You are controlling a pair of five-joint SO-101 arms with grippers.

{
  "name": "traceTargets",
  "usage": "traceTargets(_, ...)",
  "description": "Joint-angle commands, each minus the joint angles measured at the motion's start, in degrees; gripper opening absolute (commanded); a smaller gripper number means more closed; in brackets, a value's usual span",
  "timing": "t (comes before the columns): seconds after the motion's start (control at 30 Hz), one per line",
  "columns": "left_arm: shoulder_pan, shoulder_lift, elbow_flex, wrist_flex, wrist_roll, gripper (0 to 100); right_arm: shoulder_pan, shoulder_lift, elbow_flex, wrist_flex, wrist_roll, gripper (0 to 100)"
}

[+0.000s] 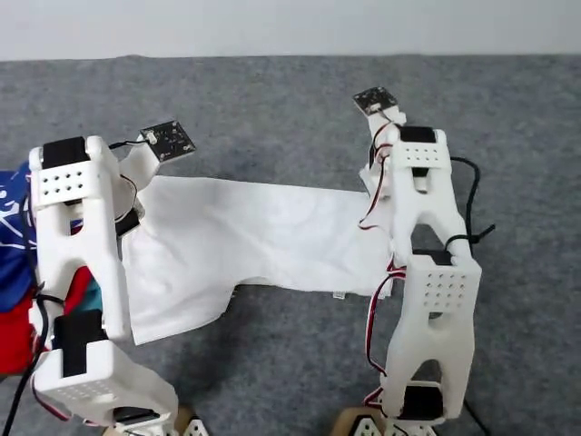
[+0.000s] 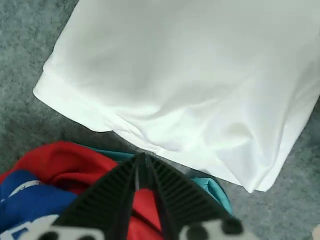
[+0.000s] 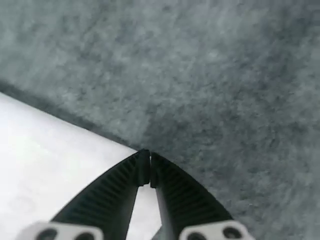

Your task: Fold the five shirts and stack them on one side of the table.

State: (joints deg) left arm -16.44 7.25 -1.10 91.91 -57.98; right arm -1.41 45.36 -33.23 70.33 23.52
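claw (image 2: 145,160), tips together, over red shirt (image 2: 60,161) beside white shirt (image 2: 190,75).

I could read nothing anywhere. The blue shirt (image 1: 11,218) at the nine o'clock edge of the table (image 1: 272,109) carried white markings too cut off to make out. A tiny tag (image 1: 338,293) at the six o'clock hem of the white shirt (image 1: 254,236) was too small to read.

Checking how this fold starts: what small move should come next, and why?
The white shirt lies folded in half lengthwise. The left gripper and right gripper are both shut, tips at the shirt's edges, with no cloth visibly pinched. So probably: open both and close them on those edges, ready to lift and fold.
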Motion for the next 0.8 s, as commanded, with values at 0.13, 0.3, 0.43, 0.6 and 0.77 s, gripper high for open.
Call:
traceTargets(0.13,-0.26,-2.73,-1.89,-0.79,0.62,1,-0.40,-2.24,-13.89,14.29,-1.05,1.0)
traceTargets(0.3,0.09,-2.73,-2.07,-0.97,3.96,1,-1.89,-3.47,-19.16,26.68,-1.14,1.0)
traceTargets(0.43,0.18,-2.73,-1.89,-0.44,10.02,1,-2.59,-3.74,-19.60,32.84,-1.14,0.9)
traceTargets(0.6,0.18,-2.11,-1.54,6.68,10.11,1,-3.03,-7.52,-19.60,32.66,-2.55,0.9)
traceTargets(0.77,-2.37,-4.22,1.80,8.53,6.51,7,-7.34,-13.85,-14.77,32.66,-2.90,1.0)
